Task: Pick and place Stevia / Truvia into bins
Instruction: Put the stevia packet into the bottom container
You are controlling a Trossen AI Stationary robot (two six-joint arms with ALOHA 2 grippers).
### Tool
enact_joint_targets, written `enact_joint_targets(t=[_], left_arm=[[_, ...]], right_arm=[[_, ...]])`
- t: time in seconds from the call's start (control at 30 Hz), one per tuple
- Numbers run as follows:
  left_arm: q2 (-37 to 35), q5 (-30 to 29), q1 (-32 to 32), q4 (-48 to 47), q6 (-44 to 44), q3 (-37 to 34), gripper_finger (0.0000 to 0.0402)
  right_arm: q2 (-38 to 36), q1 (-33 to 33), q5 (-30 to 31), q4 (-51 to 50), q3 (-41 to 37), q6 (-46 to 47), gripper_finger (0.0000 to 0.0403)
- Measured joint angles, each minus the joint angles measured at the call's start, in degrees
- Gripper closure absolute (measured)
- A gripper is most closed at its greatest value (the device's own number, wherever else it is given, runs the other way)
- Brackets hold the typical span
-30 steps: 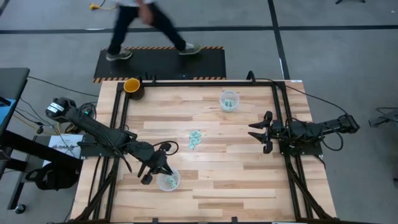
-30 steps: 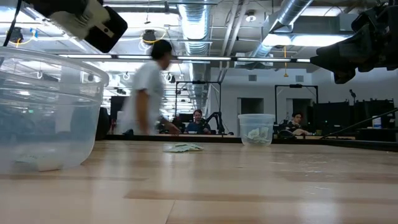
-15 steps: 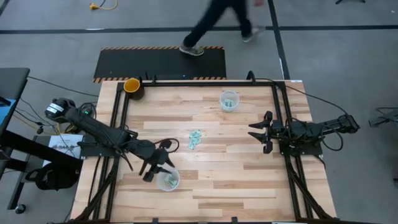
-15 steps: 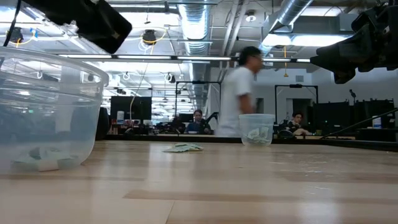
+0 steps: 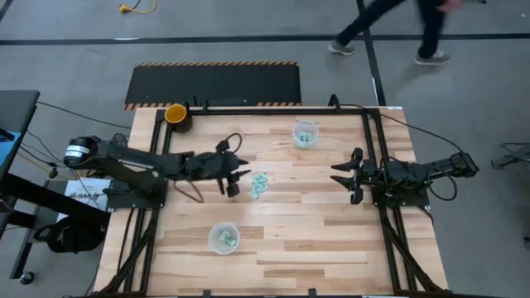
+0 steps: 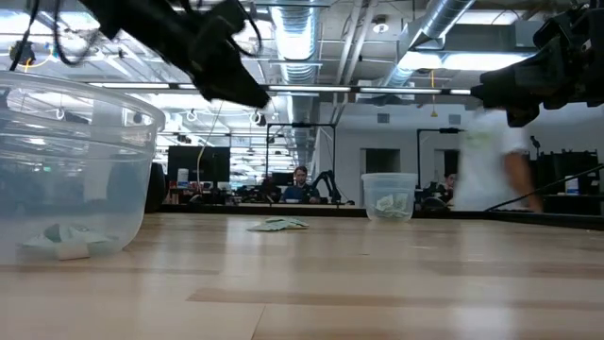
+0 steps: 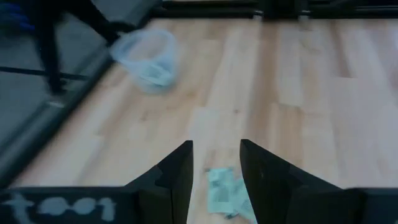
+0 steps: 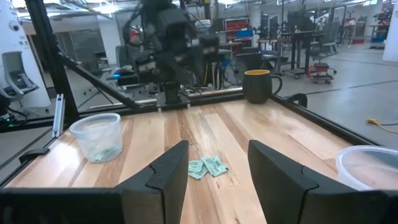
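A small pile of mint-green Stevia packets lies flat on the wood at the table's middle. My left gripper hovers open just left of the pile, slanting down at it. In the left wrist view the packets show past the gap between the fingers, untouched. One clear bin stands near the front edge with packets in it. The other clear bin stands near the far edge, a little right of the middle, and also holds packets. My right gripper waits open at the table's right side, above the wood.
A black cup with a yellow-orange inside stands at the far left corner. Black frame rails run along the table's left and right sides. A person walks on the floor beyond the far edge. Bare wood lies between the pile and both bins.
My left gripper has swung from above the near bin toward the far edge and the middle, ending beside the packet pile and turned to face the table's right. Another packet now lies in the near bin. The person has walked from left to right behind the table.
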Motion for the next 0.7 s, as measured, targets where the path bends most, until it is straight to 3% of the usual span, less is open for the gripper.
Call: enact_joint_targets(t=[0.13, 0.4, 0.7], left_arm=[[6.35, 8.30, 3.56, 5.83, 1.05, 0.24, 0.0281], [17.63, 9.17, 6.41, 6.97, 3.39, 4.88, 0.0281], [26.13, 14.07, 6.60, 5.26, 3.47, 7.69, 0.0281]], right_arm=[[-0.02, 0.00, 0.00, 0.00, 0.00, 0.00, 0.0243], [-0.02, 0.00, -0.01, 0.00, 0.00, 0.00, 0.0243], [-0.01, 0.00, 0.00, 0.00, 0.00, 0.00, 0.0243]])
